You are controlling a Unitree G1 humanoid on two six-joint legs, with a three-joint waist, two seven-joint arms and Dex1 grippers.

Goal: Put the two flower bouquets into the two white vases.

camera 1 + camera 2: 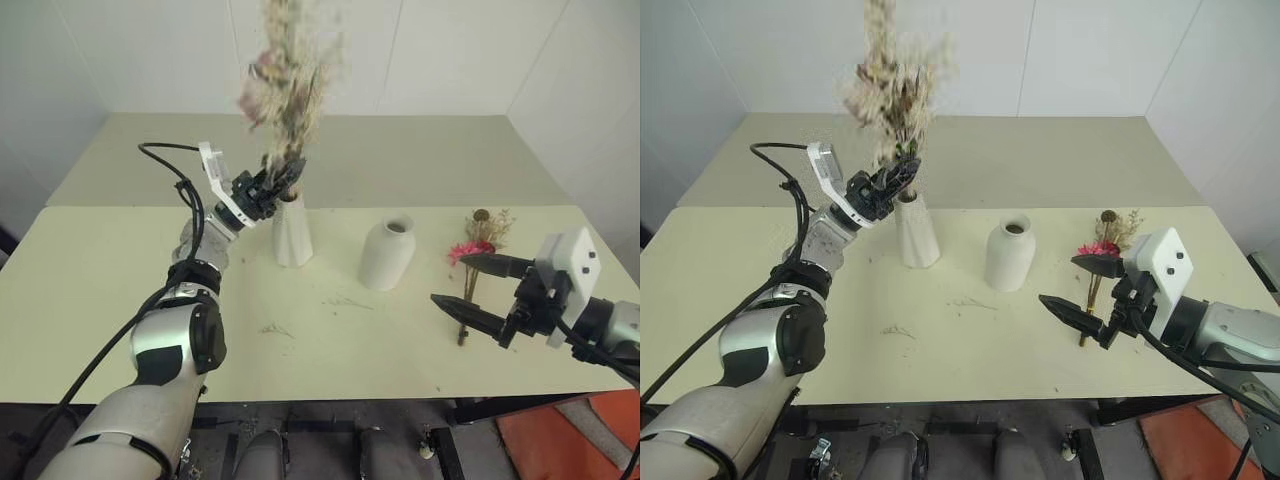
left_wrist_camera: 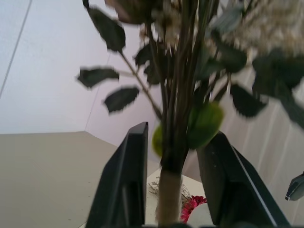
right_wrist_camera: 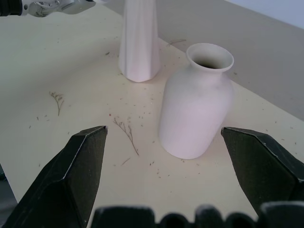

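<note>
The cream-white flower bouquet stands upright with its stems in the tall slim white vase. My left gripper is at the vase's mouth, its fingers open on either side of the stems, with a gap showing. The shorter, rounder white vase stands to the right with nothing in its mouth. The pink-red bouquet lies flat on the table further right. My right gripper hovers open just in front of that bouquet, holding nothing, and points toward the short vase.
The pale green table carries scattered dried bits in front of the vases. A second table surface extends behind, up to white walls. The front table edge runs close below my right gripper.
</note>
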